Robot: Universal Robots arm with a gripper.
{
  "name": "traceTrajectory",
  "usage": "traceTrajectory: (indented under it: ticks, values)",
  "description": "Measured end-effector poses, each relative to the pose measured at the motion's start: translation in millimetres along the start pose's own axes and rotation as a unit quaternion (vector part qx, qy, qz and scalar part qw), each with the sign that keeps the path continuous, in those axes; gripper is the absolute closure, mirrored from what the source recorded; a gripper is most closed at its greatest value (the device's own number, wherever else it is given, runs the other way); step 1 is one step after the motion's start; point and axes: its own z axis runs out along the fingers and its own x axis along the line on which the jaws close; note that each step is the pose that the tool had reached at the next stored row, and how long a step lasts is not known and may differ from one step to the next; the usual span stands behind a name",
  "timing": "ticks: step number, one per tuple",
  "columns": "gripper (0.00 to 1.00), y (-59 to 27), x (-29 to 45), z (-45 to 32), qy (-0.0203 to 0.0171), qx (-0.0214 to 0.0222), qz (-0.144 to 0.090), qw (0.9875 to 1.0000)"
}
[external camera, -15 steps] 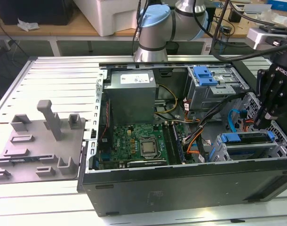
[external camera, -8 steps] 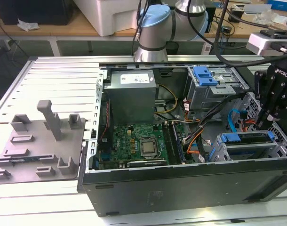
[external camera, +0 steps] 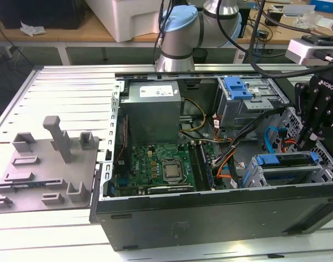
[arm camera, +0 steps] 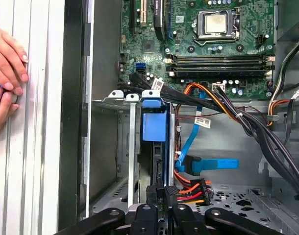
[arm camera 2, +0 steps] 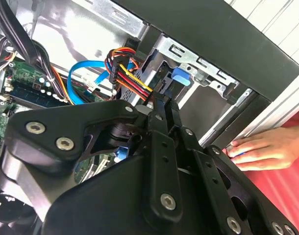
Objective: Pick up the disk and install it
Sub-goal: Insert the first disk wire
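In the exterior view the gripper [external camera: 305,143] sits low in the computer case [external camera: 210,218], right by the disk [external camera: 289,164] in its metal bay [external camera: 250,177], and a crooked push could jam the disk there. In the second wrist view its fingers [arm camera 2: 157,142] look pressed together, with red and yellow wires [arm camera 2: 132,81] so near they could get pinched. In the first wrist view the disk [arm camera: 154,147] stands in the bay, and a person's hands [arm camera: 5,63] rest just outside the case, where they might get bumped.

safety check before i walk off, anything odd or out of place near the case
Yes: a person's hands rest on the table right beside the computer case, close to the claw, which is down at the disk.
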Motion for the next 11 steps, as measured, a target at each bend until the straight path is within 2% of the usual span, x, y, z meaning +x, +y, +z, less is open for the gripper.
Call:
traceTrajectory:
  ticks: [4, 9, 11]
  values:
    - [0.82, 0.1, -0.1, 0.8, -0.0085, -0.0007, 0.006, 0.9999]
    - [0.82, 0.2, 1.9, 1.5, -0.0138, -0.0025, 0.017, 0.9998]
    - [0.82, 0.2, 3.0, 2.1, -0.0176, -0.0033, 0.023, 0.9996]
